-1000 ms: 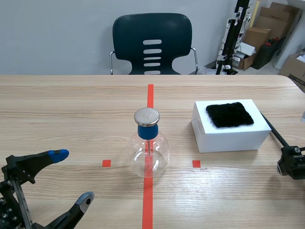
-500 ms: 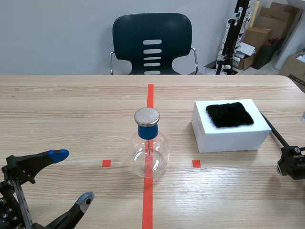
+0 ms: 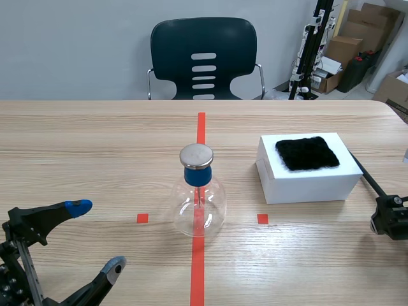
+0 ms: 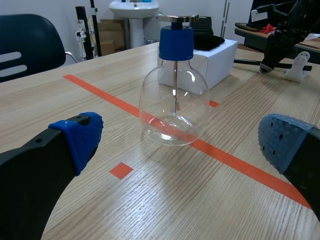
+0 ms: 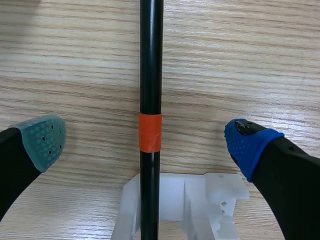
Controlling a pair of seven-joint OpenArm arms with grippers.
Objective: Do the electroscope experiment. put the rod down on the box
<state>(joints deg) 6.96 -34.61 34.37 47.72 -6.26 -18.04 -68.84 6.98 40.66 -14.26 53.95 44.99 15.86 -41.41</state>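
Right gripper point(image 5: 145, 140): fingers spread wide, holding nothing. The rod point(image 5: 151, 75) runs straight ahead between them, touching neither pad. It is not on the box point(image 3: 306, 185). Its near part sits in a white stand point(image 5: 200, 200) under my wrist. The rest slants away over the table point(image 3: 95, 146) to a tip just beside the box's right side. I cannot tell whether the tip touches the box.

Left gripper point(image 3: 97, 236): fingers also spread, empty, low at its own side and well apart from the rod. The flask point(image 3: 199, 201) stands ahead of it on the red line.

My read is that the placing is not done and I need a grip first.

How to do it well:
- Close on the orange band point(image 5: 150, 132). It sits midway between my pads and just ahead of the stand, so the fingers should not foul the plastic.
- Close evenly. The rod is thin, round and smooth, and one pad landing first would likely roll it out of the cradle.
- Lift straight up until clear of the stand before swinging. Dragging sideways could tip the stand.
- Keep the rod level. Gripped near one end, it will want to droop at the far tip.
- Carry it over the box top, where the black fur pad point(image 3: 307, 153) lies, and lower until it bears weight before releasing.
- Lay it along the top, not overhanging an edge, or it may roll off.
- Keep the swing clear of the flask.
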